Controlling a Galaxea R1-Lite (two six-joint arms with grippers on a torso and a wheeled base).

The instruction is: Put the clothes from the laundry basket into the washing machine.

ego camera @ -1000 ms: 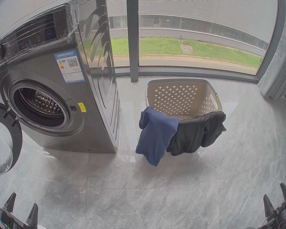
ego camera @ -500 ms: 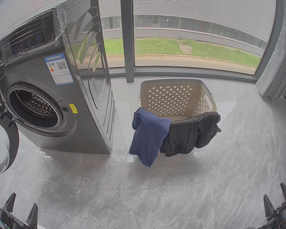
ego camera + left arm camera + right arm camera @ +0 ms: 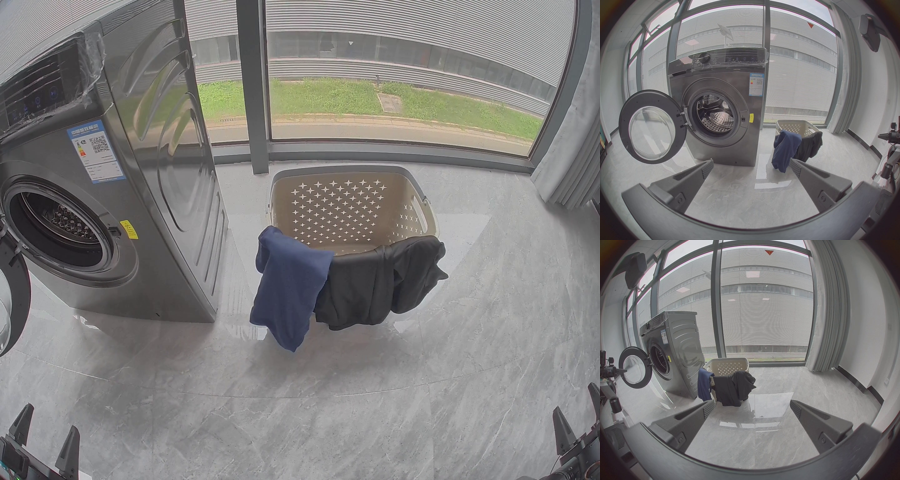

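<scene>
A beige laundry basket (image 3: pixel 350 206) stands on the floor by the window. A blue garment (image 3: pixel 287 284) and a black garment (image 3: pixel 375 284) hang over its near rim. To its left stands the grey washing machine (image 3: pixel 125 206) with its round door (image 3: pixel 651 126) swung open and the drum (image 3: pixel 715 115) bare. My left gripper (image 3: pixel 45 434) is low at the near left, open and holding nothing. My right gripper (image 3: pixel 578 415) is low at the near right, open too. Both are far from the basket (image 3: pixel 726 366) and from the clothes (image 3: pixel 786 150).
Large windows (image 3: pixel 400 75) run along the far side, with a grey curtain (image 3: pixel 572 162) at the right. Bare grey marble floor (image 3: pixel 312 406) lies between me and the basket.
The whole head view has shifted: machine and basket sit further left in the picture. The grippers hold the same place and stay open.
</scene>
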